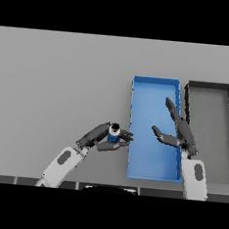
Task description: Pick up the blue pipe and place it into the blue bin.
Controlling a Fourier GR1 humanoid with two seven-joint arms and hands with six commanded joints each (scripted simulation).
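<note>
The left robot hand (100,138) clamps the blue pipe (113,134) beside the blue bin (134,138), while the right robot hand (178,131) hangs spread above it.

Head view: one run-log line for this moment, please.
left hand shut on blue pipe | pipe beside blue bin, not inside | right hand open over bin

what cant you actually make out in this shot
- Head view: most of the blue pipe is wrapped by the left hand, so its length and shape are hidden.
- The right hand covers part of the blue bin floor.
- The dark bin is cut off by the picture's right edge.
</note>
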